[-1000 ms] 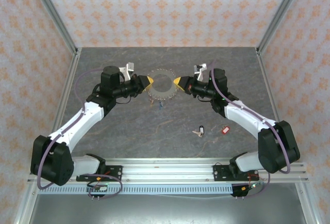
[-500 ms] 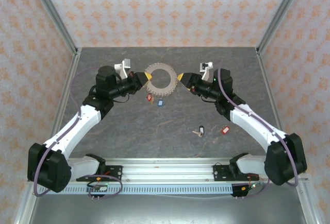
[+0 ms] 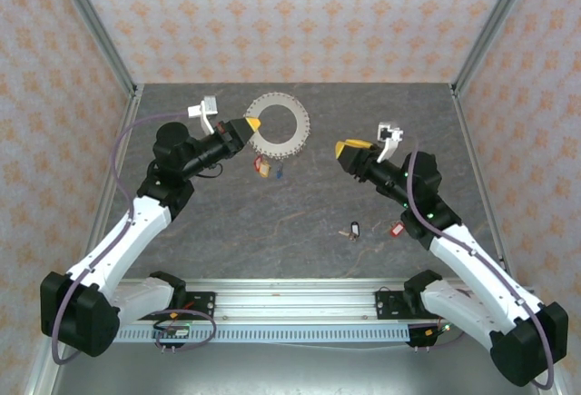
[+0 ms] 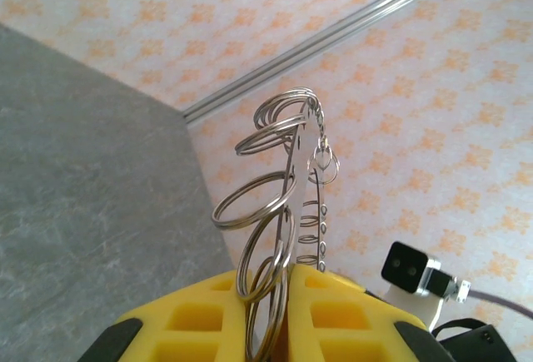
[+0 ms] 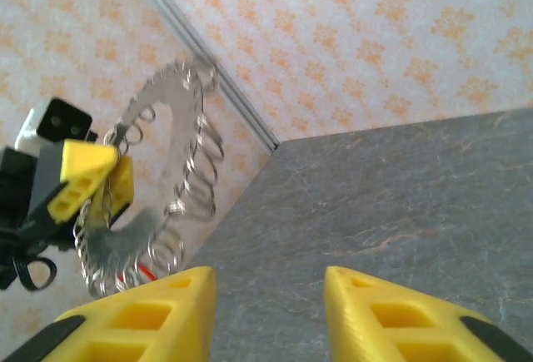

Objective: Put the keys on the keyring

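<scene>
Left fingers (image 4: 208,320) are clamped on the rim of the keyring (image 3: 302,128), holding it up above the table (image 3: 300,213). Red and blue keys (image 3: 265,167) hang just under it. Right fingers (image 5: 391,312) are apart, gripping nothing, well clear of the ring.

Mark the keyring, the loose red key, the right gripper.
keyring (image 3: 300,126): top view, rim's right side.
loose red key (image 3: 396,229): top view, plastic head.
right gripper (image 5: 266,285): right wrist view, midway between fingertips.
</scene>
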You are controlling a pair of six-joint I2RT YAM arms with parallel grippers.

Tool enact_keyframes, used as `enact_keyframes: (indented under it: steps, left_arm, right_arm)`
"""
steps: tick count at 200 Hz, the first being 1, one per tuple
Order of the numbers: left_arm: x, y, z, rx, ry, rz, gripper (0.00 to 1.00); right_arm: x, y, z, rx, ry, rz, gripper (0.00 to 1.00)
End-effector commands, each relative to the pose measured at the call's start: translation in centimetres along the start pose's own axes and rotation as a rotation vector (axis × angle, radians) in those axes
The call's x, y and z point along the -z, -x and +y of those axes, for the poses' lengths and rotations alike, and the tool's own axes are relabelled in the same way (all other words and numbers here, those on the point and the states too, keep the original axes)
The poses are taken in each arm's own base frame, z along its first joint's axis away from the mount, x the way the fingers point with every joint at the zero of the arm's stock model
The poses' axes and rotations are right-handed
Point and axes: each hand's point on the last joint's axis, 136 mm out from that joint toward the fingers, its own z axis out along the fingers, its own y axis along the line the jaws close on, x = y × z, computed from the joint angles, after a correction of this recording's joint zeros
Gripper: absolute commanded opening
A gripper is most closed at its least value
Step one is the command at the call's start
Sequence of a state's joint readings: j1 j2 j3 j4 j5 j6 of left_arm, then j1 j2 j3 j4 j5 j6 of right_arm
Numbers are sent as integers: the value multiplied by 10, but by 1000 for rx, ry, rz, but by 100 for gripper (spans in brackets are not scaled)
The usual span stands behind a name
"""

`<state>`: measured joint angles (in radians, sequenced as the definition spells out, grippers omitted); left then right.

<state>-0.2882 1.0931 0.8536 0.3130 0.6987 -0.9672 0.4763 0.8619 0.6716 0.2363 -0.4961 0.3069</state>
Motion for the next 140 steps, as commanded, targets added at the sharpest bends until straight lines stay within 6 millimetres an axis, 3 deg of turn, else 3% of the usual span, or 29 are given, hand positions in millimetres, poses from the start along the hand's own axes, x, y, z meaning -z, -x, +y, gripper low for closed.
enact_keyframes:
  steps: [1, 39, 68, 100, 124, 140]
  left_arm:
    - [6, 11, -36, -92, -113, -55, 0]
    - [4, 8, -44, -121, -129, -44, 0]
    - [3, 3, -53, -142, -151, -29, 0]
    - [3, -1, -59, -160, -159, -16, 0]
    - [4, -1, -60, -169, -150, -17, 0]
    - [5, 0, -61, -166, -150, -24, 0]
  right_arm:
    - [1, -4, 22, 284, 53, -48, 34]
    - [-1, -33, 54, 659, 116, -91, 19]
    - [2, -39, 71, 841, 138, -197, 14]
    - [1, -39, 84, 933, 155, -233, 14]
    - [2, -28, 89, 934, 148, -290, 15]
    - [-1, -34, 91, 961, 165, -247, 16]
